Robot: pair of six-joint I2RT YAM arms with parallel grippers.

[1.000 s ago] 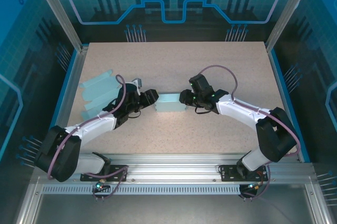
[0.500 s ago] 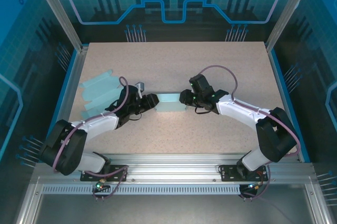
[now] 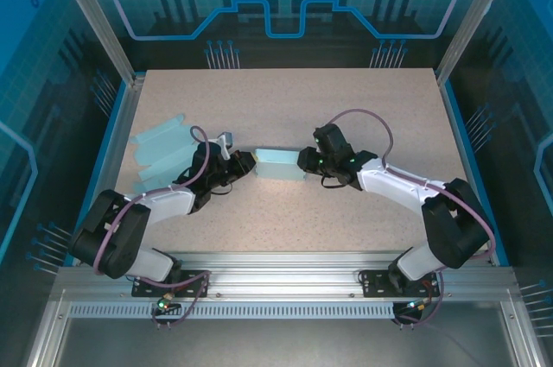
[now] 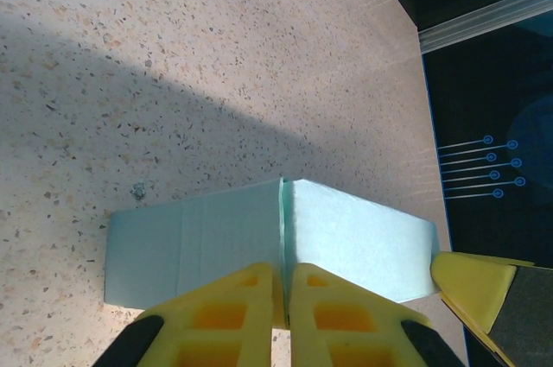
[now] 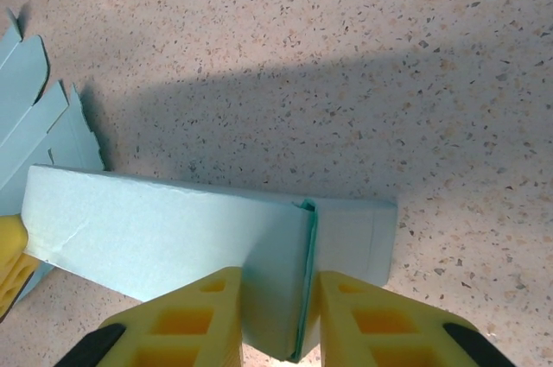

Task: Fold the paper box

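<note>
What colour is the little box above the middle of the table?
Pale minty blue-green all over. The paper box shows best in the right wrist view.

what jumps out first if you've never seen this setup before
A pale blue paper box is held above the middle of the speckled table, pinched at both ends by the left gripper and the right gripper. Flat box blanks lie fanned out at the table's left edge.

- Paper box [image 4: 354,242], pale blue: held above the speckled table [image 4: 173,56], a crease running down its middle.
- Left gripper [image 4: 282,289]: yellow fingers [image 4: 233,298] pressing together, pinching that crease at the box's near edge.
- Another yellow fingertip [image 4: 479,285]: sitting just beside the box's right end.
- Broad shadow: crossing the table.
</note>
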